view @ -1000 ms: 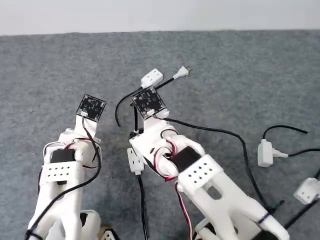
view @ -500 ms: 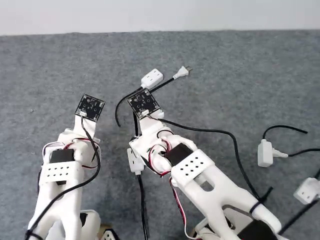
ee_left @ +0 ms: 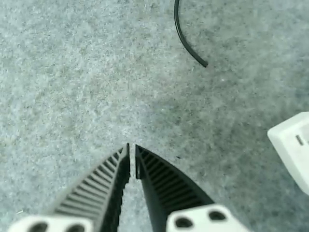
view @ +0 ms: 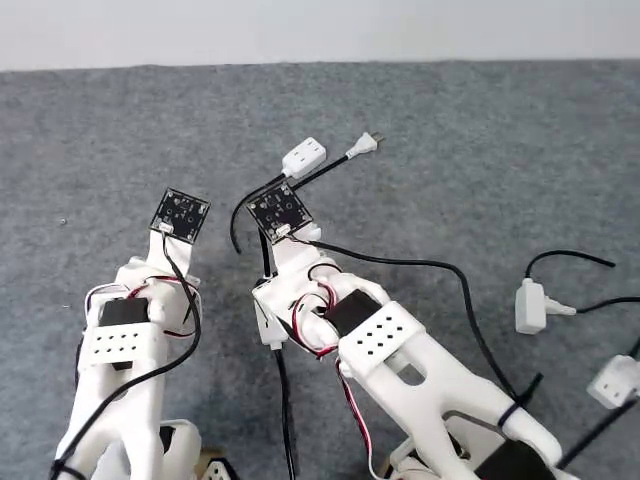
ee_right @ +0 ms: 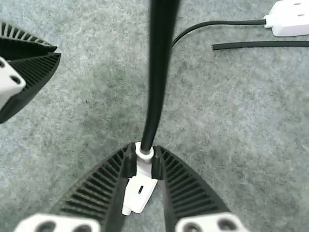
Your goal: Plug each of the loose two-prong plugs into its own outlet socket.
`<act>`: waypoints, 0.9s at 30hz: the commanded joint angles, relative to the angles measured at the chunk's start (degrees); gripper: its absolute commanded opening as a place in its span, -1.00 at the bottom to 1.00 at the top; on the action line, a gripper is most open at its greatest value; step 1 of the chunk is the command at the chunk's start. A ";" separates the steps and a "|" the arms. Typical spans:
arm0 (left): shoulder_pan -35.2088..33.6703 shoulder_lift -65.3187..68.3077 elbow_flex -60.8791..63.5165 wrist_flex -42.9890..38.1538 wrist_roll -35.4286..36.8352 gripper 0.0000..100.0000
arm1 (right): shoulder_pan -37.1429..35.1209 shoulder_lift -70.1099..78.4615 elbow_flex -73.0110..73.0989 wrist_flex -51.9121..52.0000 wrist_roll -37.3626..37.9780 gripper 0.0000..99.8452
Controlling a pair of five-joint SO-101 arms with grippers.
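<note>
My right gripper (ee_right: 143, 152) is shut on a white plug whose black cord (ee_right: 157, 72) runs up past the camera. In the high view the right arm (view: 380, 340) stands mid-table and the left arm (view: 125, 340) beside it. My left gripper (ee_left: 132, 147) is shut on nothing, just above bare carpet. Its fingers (ee_right: 26, 60) appear close by in the right wrist view. A loose two-prong plug (view: 365, 145) lies at the back next to a white socket (view: 305, 155). A second socket (view: 267, 320) pokes out by the right arm.
Two more white sockets (view: 528, 305) (view: 615, 380) with black cords lie at the right edge. A curved cord (view: 235, 225) loops between the arms. A white block (ee_left: 294, 145) sits at the edge of the left wrist view. Grey carpet (view: 500, 150) covers the table.
The right arm has swung a little to the left, toward the left arm, keeping its hold on the plug. The left arm has stayed still.
</note>
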 commanded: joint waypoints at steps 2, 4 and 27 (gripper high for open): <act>-0.26 -1.67 -0.57 -1.32 0.53 -0.97 | -0.31 -0.48 -0.18 -1.19 -0.53 -0.98; -0.26 -1.67 -0.57 -1.32 0.53 -0.97 | -0.13 -0.40 -0.09 -2.33 -0.53 -0.98; -0.26 -1.76 -0.40 -1.32 0.53 -0.97 | -0.22 5.67 1.23 -6.29 1.93 -0.98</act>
